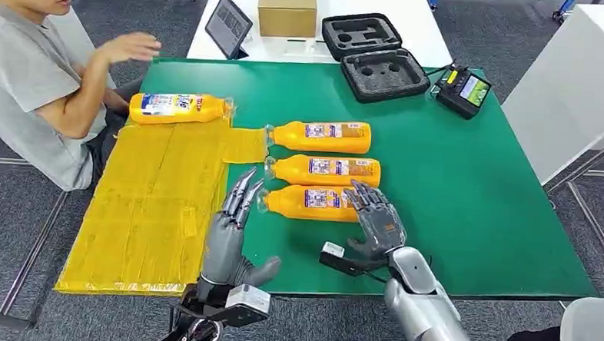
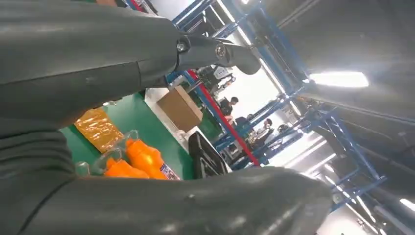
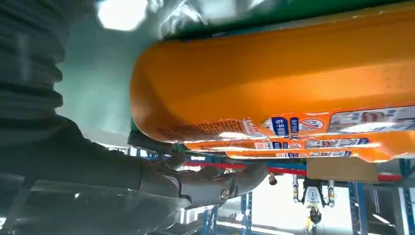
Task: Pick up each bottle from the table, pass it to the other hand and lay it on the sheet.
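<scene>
Right hand [image 1: 376, 220], fingers spread, hovers over nearest bottle [image 1: 309, 202] at lower centre; left hand [image 1: 231, 236] open beside yellow sheet [image 1: 147, 210] edge.

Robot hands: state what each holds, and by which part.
Nothing is held. The right robot hand is over the nearest orange bottle's base end, fingers spread; the left robot hand is open.

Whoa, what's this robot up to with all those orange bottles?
It is moving bottles onto the yellow sheet. One bottle already lies at the sheet's far edge. Three more lie in a row on the green table. The right hand is at the base of the nearest bottle; the left hand waits open near its cap. A person sits alongside.
</scene>
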Tool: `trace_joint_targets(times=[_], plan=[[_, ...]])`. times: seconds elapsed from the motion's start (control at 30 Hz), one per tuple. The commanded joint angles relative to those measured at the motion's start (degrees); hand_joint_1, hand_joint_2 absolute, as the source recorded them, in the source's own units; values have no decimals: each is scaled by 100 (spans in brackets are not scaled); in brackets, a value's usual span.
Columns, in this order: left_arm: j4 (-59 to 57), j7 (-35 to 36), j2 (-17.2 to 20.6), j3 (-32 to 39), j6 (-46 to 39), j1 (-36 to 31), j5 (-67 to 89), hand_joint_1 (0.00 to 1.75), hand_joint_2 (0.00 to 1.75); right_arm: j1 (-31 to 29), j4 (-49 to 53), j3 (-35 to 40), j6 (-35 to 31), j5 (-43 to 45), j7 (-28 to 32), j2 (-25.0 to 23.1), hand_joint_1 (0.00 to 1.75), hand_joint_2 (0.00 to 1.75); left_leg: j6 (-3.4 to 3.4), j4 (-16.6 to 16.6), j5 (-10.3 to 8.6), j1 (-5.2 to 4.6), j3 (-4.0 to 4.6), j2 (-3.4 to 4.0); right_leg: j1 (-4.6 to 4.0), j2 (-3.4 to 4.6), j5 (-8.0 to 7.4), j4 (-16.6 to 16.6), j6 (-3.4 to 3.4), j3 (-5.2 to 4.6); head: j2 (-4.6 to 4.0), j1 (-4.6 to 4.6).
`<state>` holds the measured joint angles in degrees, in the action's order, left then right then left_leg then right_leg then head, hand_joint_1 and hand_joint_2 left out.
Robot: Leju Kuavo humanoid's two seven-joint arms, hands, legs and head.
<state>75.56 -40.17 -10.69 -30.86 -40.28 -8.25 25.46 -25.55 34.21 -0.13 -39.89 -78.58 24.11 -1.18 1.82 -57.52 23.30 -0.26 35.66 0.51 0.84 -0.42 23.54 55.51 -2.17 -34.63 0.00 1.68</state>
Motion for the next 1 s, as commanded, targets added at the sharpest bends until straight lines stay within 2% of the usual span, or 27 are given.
trace_joint_targets(times=[0.03, 0.23, 0.7, 1.0], plan=[[-50, 17, 38, 47, 28, -104, 53, 0, 0, -434, -746, 346, -11, -53, 46, 16, 0, 175, -8, 2, 5, 4, -15, 0, -3, 3, 5, -2, 7, 15, 0, 0], [-33, 17, 34, 57, 28, -100, 61, 0, 0, -442, -627, 398, -11, -39, 92, -35, 0, 175, -14, 0, 14, 8, -32, 1, -7, 8, 12, -1, 11, 32, 0, 0], [-183, 17, -29, -20, 28, -260, -3, 0, 0, -927, -1345, 386, 276, 215, 29, -57, 0, 175, -11, -3, 11, 7, -25, 0, -6, 6, 9, 0, 10, 26, 0, 0], [-253, 17, -54, -14, 28, -296, 12, 0, 0, -961, -1535, 359, 427, 308, 35, -113, 0, 175, -14, -1, 14, 9, -35, -5, -7, 2, 13, -2, 12, 37, 0, 2]])
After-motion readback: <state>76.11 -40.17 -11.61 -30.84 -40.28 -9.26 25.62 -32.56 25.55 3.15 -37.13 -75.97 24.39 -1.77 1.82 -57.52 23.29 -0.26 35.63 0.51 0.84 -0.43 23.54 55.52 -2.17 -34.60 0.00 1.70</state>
